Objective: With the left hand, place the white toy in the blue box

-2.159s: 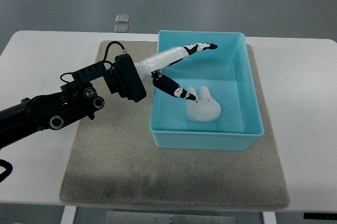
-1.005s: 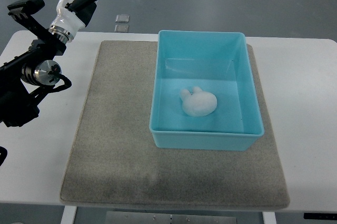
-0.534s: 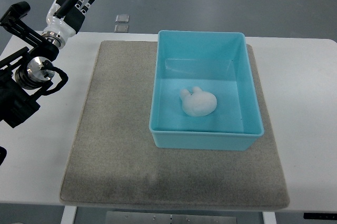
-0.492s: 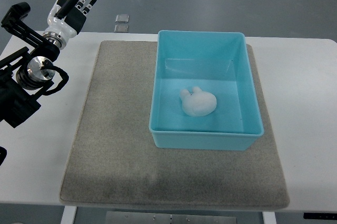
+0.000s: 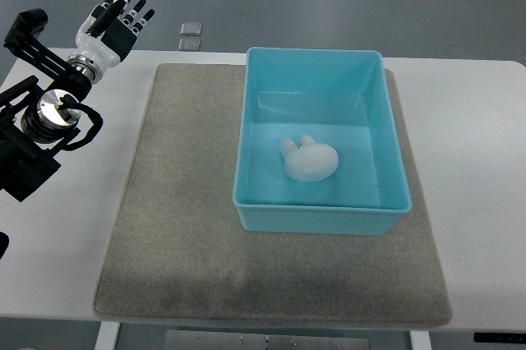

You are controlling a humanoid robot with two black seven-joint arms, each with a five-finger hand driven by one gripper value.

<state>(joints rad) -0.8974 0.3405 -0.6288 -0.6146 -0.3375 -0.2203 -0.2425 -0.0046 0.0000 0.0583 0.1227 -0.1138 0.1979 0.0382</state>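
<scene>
- Risk-wise, not much is left to go wrong I think: toy [image 5: 309, 161] sits on the floor of the box [image 5: 394, 202], so the job looks basically done.
- Left hand [image 5: 109, 23] is up by the far left corner of the table [image 5: 468, 120], fingers spread wide and holding nothing. Toy and box are well off to its right and nearer the robot.
- Only real worry: if the arm swings back toward the box, it could clip the rim and shove the box across the mat [image 5: 181, 218], or knock the toy around. Box is just sitting loose on the mat as far as I can tell.
- Right hand isn't in view at all.
- Toy looks like a small white bunny, rounded blobby body with two short ears pointing away from the robot. Looks soft and smooth. It's lying roughly mid-box, a bit toward the near wall, not touching any wall.
</scene>
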